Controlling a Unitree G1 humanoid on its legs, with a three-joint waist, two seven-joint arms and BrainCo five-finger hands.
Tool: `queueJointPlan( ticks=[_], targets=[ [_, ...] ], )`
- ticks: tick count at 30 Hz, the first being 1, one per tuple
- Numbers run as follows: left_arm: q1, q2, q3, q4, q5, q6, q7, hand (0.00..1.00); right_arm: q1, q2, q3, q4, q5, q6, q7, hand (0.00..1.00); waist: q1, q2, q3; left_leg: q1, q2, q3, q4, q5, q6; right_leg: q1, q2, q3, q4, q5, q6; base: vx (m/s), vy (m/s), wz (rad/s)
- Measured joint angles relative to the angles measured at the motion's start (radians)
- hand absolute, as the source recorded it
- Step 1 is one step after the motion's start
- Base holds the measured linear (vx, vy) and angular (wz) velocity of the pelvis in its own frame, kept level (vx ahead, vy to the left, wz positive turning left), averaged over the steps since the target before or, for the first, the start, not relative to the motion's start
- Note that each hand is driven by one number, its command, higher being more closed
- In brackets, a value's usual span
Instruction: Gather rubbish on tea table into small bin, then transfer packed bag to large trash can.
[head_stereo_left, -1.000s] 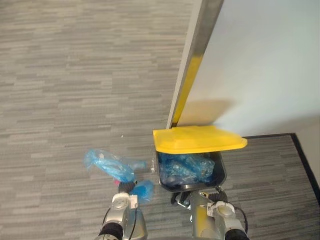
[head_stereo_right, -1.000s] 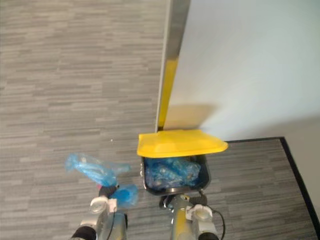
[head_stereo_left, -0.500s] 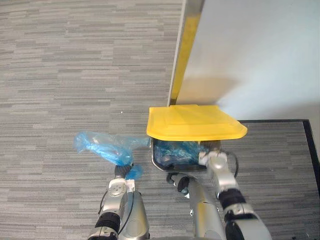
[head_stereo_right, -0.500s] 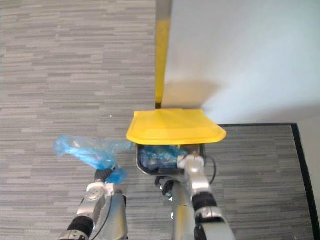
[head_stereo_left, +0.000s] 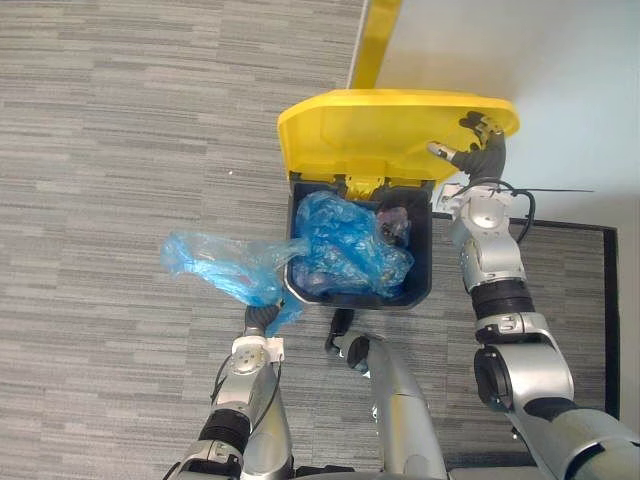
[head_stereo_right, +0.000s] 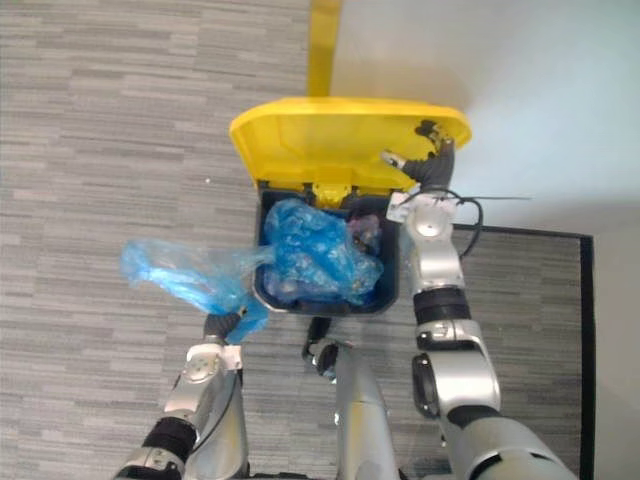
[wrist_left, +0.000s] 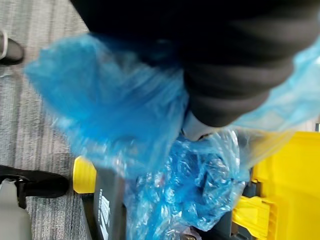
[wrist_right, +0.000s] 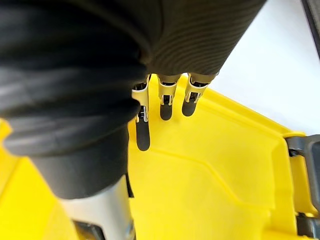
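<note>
the packed bag hangs clear of the carpet floor on the left hand, just beside the left rim of the large trash can; one end reaches that rim, the bulk of it is outside; the step in hand looks to be the last one, moving the bag into the big can, and it is not yet done; the next move calls for carrying the bag across over the opening, lowering it onto what lies inside and letting go while the lid is held up; the loose tail may catch on the rim or hang over it.

the bag is thin, see-through blue plastic, crumpled and slack, drawn out sideways with its free end trailing away from the can; it looks light and floppy, more likely to drape than to drop clean; the left hand is buried in the plastic in the eye views and in its own wrist view, so whether it is clamped on the bag cannot be told.

the can is dark, with a heap of blue plastic taking up much of its opening; its yellow lid stands swung up toward the pale wall; the right hand is at the lid's far corner, fingers straight and spread, tips laid on the lid's inner face, propping it and gripping nothing.
</note>
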Motion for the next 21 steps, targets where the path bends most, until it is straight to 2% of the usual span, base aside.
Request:
queueJointPlan(
  ticks=[2,3,4,5,8,9,16,21],
  targets=[
    [-0.003,0.011,-0.03,-0.034,-0.005,-0.002,0.0,1.0,-0.008,-0.006,0.0,0.012,0.011,0.0,-0.001,0.0,0.0,0.0,0.0,-0.012,-0.006,0.0,-0.001,0.004,0.003,0.006,-0.01,-0.01,-0.024,0.016,0.022,-0.1,0.093,0.08],
    [-0.009,0.014,-0.051,-0.048,-0.008,-0.002,0.0,1.0,-0.023,-0.012,0.0,0.025,0.011,0.0,-0.001,0.0,-0.001,0.0,0.0,-0.022,-0.013,0.0,-0.016,0.018,-0.015,0.009,-0.017,-0.015,-0.044,0.03,0.044,-0.11,0.104,0.07],
    [-0.015,0.025,-0.069,-0.062,-0.016,-0.003,0.0,1.0,-0.035,-0.014,0.001,0.025,0.011,0.0,0.0,0.0,-0.001,0.0,0.0,-0.024,-0.021,0.001,-0.037,0.034,-0.018,0.015,-0.021,-0.015,-0.071,0.048,0.066,-0.1,0.1,0.1],
    [-0.02,0.027,-0.072,-0.068,-0.024,-0.004,0.0,1.0,-0.039,-0.013,0.003,0.025,0.011,0.0,0.0,0.0,-0.001,0.0,0.0,-0.023,-0.026,0.001,-0.047,0.042,-0.014,0.021,-0.022,-0.015,-0.089,0.061,0.069,-0.11,0.107,0.18],
    [-0.01,0.048,-0.108,-0.161,-0.045,-0.005,0.001,1.0,-0.058,-0.013,0.009,0.026,0.012,-0.001,0.002,0.0,0.002,0.0,0.0,-0.019,-0.041,-0.003,-0.07,0.067,-0.011,0.04,-0.028,-0.016,-0.135,0.095,0.063,-0.04,0.056,0.16],
    [-0.018,0.061,-0.132,-0.204,-0.05,-0.012,0.002,1.0,-0.068,-0.013,0.015,0.026,0.012,-0.001,0.002,0.0,0.003,0.0,0.0,-0.023,-0.043,-0.004,-0.071,0.075,-0.023,0.04,-0.029,-0.017,-0.142,0.103,0.059,-0.02,0.043,0.08],
    [-0.071,0.069,-0.232,-0.401,-0.104,-0.064,-0.001,1.0,-0.068,-0.03,0.049,0.063,0.011,-0.002,0.011,0.0,0.0,-0.001,-0.001,0.002,-0.052,-0.002,-0.089,0.085,-0.022,0.072,-0.035,-0.017,-0.157,0.106,0.059,-0.01,0.012,0.03],
    [-0.09,0.082,-0.292,-0.496,-0.126,-0.078,-0.004,1.0,-0.069,-0.039,0.051,0.064,0.01,-0.005,0.017,0.0,0.0,-0.002,-0.005,0.009,-0.052,0.003,-0.111,0.1,-0.032,0.075,-0.032,-0.014,-0.173,0.116,0.059,0.0,0.0,0.0]
  ],
)
